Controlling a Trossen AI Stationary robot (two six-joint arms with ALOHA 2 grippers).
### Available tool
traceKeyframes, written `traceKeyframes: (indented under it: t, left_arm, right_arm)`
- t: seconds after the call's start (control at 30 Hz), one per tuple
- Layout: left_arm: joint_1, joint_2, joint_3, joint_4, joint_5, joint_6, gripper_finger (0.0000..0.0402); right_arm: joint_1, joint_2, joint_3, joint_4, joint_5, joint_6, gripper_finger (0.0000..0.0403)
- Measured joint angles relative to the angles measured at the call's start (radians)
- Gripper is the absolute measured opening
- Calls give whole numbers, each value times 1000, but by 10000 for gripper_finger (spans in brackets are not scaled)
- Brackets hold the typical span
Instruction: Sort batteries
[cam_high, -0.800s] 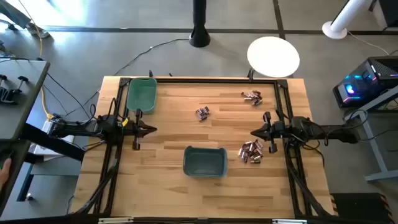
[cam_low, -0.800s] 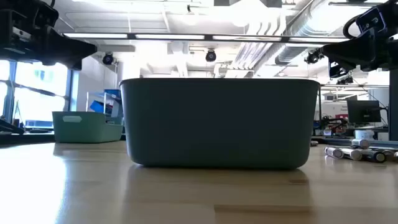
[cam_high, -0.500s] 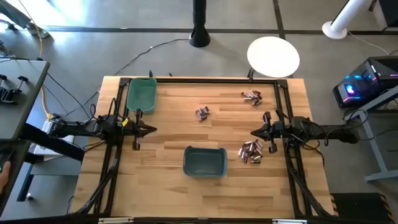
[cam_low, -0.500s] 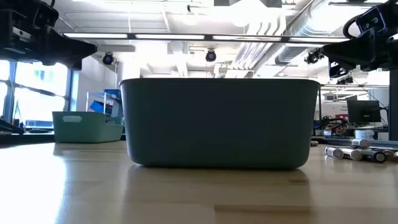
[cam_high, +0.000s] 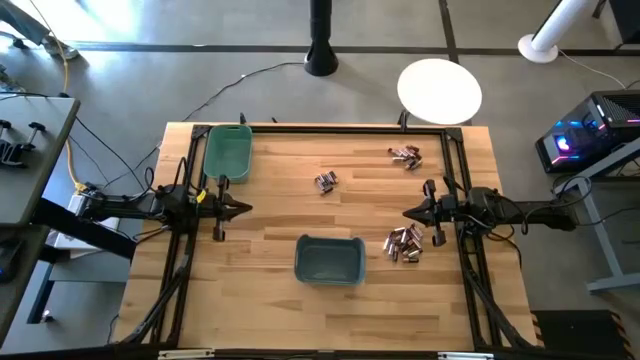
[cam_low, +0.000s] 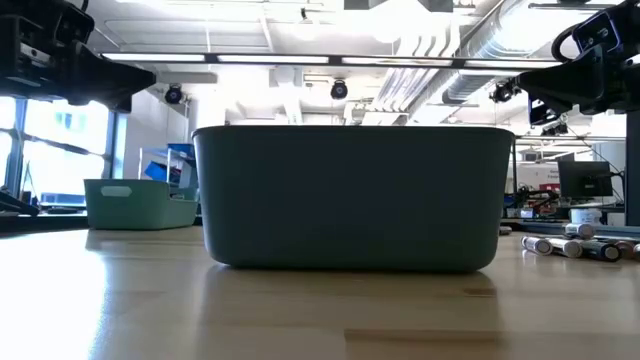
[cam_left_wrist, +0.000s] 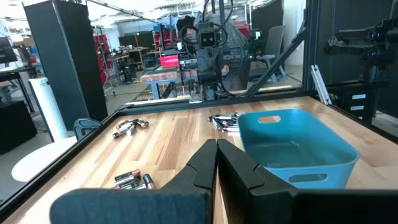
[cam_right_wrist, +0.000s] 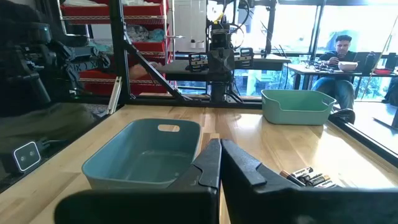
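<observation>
Batteries lie on the wooden table in three small heaps: one near the middle (cam_high: 325, 181), one at the far right (cam_high: 405, 155), and one at the right (cam_high: 404, 243), beside a teal bin (cam_high: 329, 259) standing near the front centre. A green bin (cam_high: 227, 152) stands at the far left. My left gripper (cam_high: 243, 209) hovers shut at the table's left, pointing right, holding nothing. My right gripper (cam_high: 408, 212) hovers shut at the right, pointing left, just beyond the right heap. The wrist views show the shut fingertips (cam_left_wrist: 216, 144) (cam_right_wrist: 220, 144), the teal bin (cam_left_wrist: 295, 146) (cam_right_wrist: 146, 152) and batteries (cam_left_wrist: 132, 180) (cam_right_wrist: 308, 176).
Black frame rails (cam_high: 462, 250) run along the table's edges. A white round disc (cam_high: 440, 90) and a black pole base (cam_high: 322, 60) stand past the far edge. A person (cam_right_wrist: 341, 56) sits at a desk in the room behind. Bare wood lies between the two grippers.
</observation>
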Motion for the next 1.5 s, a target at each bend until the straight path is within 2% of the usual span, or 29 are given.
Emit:
traceKeyframes:
  t: [0.97, 1.27, 1.43, 1.5]
  left_arm:
    - [0, 0, 0, 0, 0, 1, 5]
    - [0, 0, 0, 0, 0, 202, 5]
    - [0, 0, 0, 0, 0, 206, 5]
    - [0, 0, 0, 1, 0, 166, 5]
  right_arm:
    - [0, 0, 0, 0, 0, 0, 2]
    - [0, 0, 0, 0, 0, 0, 2]
    - [0, 0, 0, 8, 0, -18, 2]
    - [1, 0, 0, 51, 0, 74, 2]
